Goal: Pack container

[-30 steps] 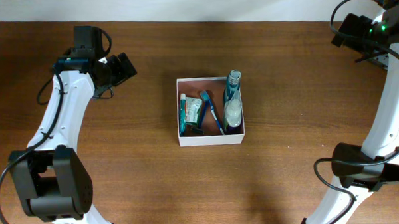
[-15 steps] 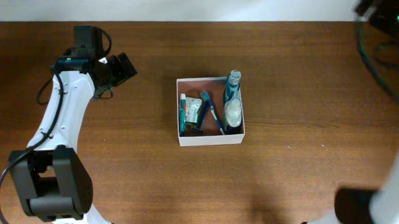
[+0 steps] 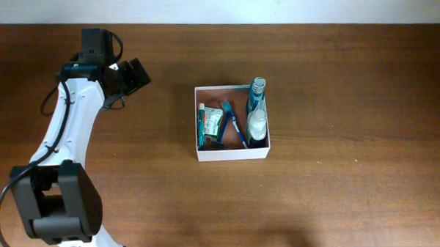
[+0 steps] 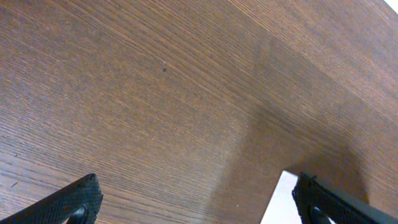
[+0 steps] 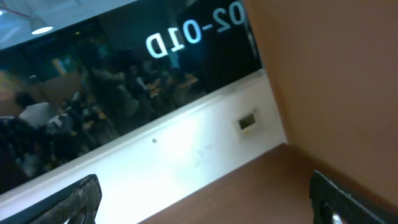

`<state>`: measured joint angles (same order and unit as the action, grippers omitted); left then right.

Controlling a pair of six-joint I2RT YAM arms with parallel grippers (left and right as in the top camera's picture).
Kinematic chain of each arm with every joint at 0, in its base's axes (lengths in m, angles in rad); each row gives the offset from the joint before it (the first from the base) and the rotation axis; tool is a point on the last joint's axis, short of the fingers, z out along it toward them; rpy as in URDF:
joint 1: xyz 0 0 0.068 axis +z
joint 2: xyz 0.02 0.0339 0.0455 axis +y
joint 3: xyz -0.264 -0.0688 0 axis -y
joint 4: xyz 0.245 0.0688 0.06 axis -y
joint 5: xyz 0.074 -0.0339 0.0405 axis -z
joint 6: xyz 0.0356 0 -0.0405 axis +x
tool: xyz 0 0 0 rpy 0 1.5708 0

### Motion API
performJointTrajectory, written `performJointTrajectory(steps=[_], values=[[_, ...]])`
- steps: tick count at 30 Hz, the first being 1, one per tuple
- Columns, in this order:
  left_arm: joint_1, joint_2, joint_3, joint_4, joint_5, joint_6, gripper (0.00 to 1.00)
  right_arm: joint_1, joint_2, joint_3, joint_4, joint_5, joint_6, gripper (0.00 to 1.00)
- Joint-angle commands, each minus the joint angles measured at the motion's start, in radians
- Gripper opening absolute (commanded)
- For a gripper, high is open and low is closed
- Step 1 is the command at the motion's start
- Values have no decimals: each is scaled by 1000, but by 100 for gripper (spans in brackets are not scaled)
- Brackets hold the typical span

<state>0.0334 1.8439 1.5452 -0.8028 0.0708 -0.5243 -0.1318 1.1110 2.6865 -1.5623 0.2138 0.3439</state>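
I see the container (image 3: 230, 155) around the middle of the table (image 3: 338, 105). A blue bottle (image 3: 256, 110) lies along its right wall, with a toothbrush (image 3: 234, 125) beside it. My left gripper (image 3: 141, 75) hangs toward the far left corner, jaws spread wide and well apart from the container. My right gripper (image 5: 205, 208), outside the overhead view, gapes wide too.

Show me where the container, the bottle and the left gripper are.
container (image 3: 232, 154), overhead view, on its near white wall.
bottle (image 3: 257, 123), overhead view, on its pale lower body.
left gripper (image 3: 139, 74), overhead view, between its fingertips.
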Motion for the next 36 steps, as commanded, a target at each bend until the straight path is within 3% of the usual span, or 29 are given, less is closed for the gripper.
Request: performJointTrajectory(steps=[1, 8, 16, 27, 36], values=[[2, -28, 15, 1, -8, 2, 99, -38, -99, -93, -51, 15, 8, 98], [2, -28, 15, 1, -8, 2, 99, -50, -326, -433, -11, 15, 8, 98], [2, -28, 15, 0, -8, 2, 99, -93, -581, -978, 279, -1, 8, 98], [2, -28, 15, 1, -8, 2, 99, -91, -814, -1760, 929, -40, 7, 99], [2, -28, 15, 1, -8, 2, 99, -71, -882, -2253, 1548, -184, -25, 98]])
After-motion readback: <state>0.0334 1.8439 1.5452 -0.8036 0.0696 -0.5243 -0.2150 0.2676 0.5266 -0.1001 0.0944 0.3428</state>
